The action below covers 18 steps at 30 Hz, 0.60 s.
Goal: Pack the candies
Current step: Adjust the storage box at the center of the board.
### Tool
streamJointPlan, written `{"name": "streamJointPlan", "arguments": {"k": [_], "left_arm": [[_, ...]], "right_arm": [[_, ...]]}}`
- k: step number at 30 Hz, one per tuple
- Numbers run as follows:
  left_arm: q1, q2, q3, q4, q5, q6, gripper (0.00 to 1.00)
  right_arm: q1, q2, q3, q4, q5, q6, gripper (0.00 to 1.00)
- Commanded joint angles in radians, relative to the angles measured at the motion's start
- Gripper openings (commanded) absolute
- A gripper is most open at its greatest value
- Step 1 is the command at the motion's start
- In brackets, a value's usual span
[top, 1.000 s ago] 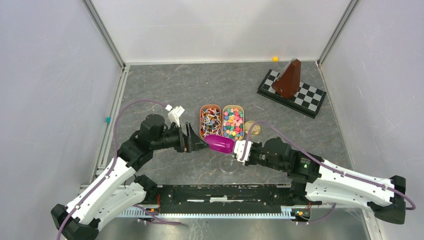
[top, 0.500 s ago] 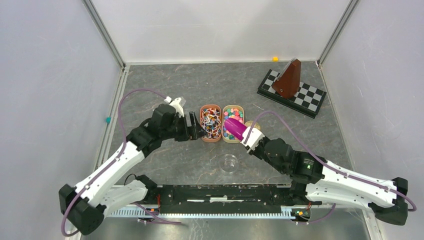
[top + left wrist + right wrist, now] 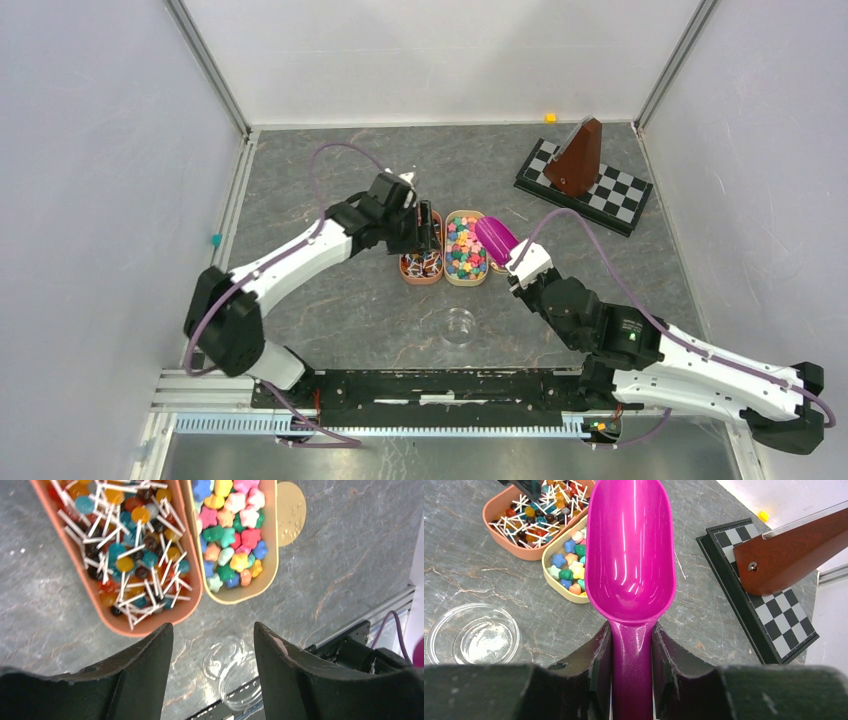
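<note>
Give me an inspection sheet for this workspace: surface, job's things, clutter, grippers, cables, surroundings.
Surface: grey marbled tabletop, flat.
Job's things: bright star-shaped candies fill a beige oval tray; magenta plastic scoop, empty; clear glass dish, looks empty, nearer the arms' bases.
Clutter: orange-brown oval tray of lollipops beside the beige one; gold disc; checkered board bearing a brown wooden pyramid; small orange cube by the back wall.
Grippers: left gripper open, empty, above the lollipop tray's near end; right gripper shut on the scoop's handle.
Cables: purple cable arching over each arm.
Surroundings: white walls on three sides; metal rail along the near edge.
</note>
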Motion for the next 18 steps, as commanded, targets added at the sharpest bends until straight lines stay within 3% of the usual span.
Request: {"name": "streamJointPlan", "arguments": {"k": [1, 7, 10, 18], "left_arm": [[-0.039, 0.127, 0.140, 0.001, -0.068, 0.036, 0.66], [-0.071, 0.295, 0.271, -0.041, -0.139, 0.017, 0.63], [-0.078, 0.369, 0.341, -0.076, -0.172, 0.014, 0.57], [-0.082, 0.462, 0.408, -0.137, -0.263, 0.010, 0.50]], "right_arm": [[0.001, -0.042, -0.006, 0.028, 0.021, 0.029, 0.00], [0.002, -0.102, -0.031, 0.034, -0.002, 0.029, 0.00], [0.002, -0.130, -0.036, 0.035, -0.008, 0.030, 0.00], [0.001, -0.164, -0.049, 0.037, -0.023, 0.030, 0.00]]}}
